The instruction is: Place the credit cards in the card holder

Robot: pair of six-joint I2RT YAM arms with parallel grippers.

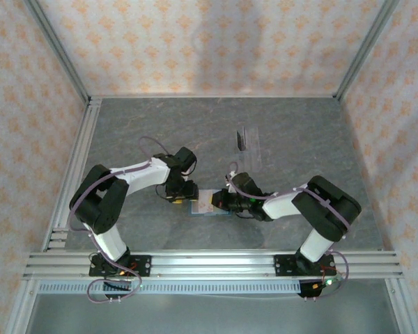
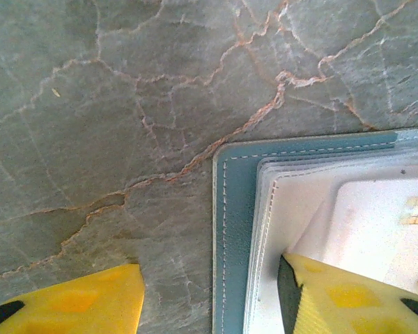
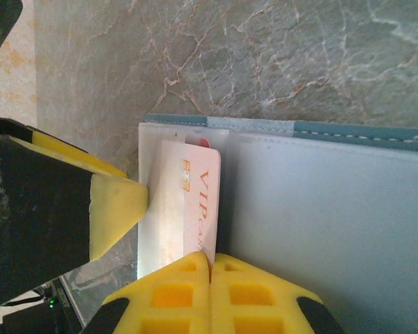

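The card holder (image 1: pixel 203 206) lies open on the table between the two grippers; its teal rim (image 2: pixel 233 229) frames pale grey-blue pockets (image 3: pixel 320 209). My right gripper (image 3: pixel 210 259) is shut on the near edge of a pale pink credit card (image 3: pixel 198 198) with a gold chip and red "VIP" lettering. That card lies nearly flat at a pocket's mouth and also appears in the left wrist view (image 2: pixel 376 223). My left gripper (image 2: pixel 212 306) is open and straddles the holder's left edge. One of its fingers (image 2: pixel 334 292) rests on the pale pocket, the other (image 2: pixel 83 303) over bare table.
A clear slotted stand (image 1: pixel 242 138) sits farther back on the grey marbled table (image 1: pixel 125 132), right of centre. Patterned walls and aluminium rails (image 1: pixel 209 263) enclose the workspace. The tip of the left arm's finger (image 3: pixel 115 205) lies close beside the card.
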